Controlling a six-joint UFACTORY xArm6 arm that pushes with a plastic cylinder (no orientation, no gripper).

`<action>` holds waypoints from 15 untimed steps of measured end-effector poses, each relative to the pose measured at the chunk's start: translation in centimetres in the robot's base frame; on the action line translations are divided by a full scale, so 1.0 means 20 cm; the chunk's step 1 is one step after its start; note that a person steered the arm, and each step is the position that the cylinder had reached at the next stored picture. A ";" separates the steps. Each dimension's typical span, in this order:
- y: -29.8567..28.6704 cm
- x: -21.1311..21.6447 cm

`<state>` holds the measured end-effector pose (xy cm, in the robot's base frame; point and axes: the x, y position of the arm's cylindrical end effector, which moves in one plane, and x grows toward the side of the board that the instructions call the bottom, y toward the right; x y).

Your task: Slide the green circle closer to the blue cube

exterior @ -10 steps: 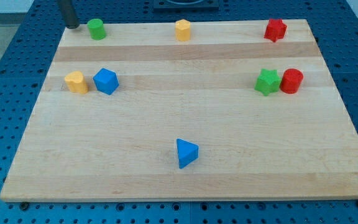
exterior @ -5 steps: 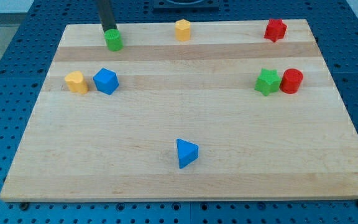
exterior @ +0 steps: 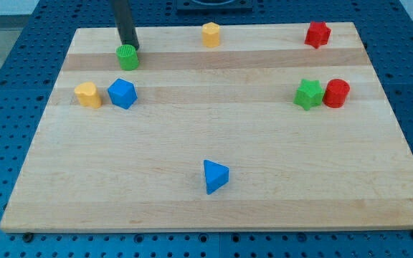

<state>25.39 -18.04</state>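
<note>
Green circle (exterior: 127, 56) — against my tip (exterior: 130, 47)

Bare wood between green circle (exterior: 127, 56) and blue cube (exterior: 122, 93); yellow block (exterior: 87, 94) just beside the cube.

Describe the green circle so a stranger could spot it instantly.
Start at the wooden board's top-left area in the view. The green circle sits there, just below my tip and above the blue cube. Unlike the green star at right, it is round.
</note>
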 end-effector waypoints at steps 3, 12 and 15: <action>-0.05 0.12; 0.49 0.40; 0.55 0.50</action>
<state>35.29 -7.11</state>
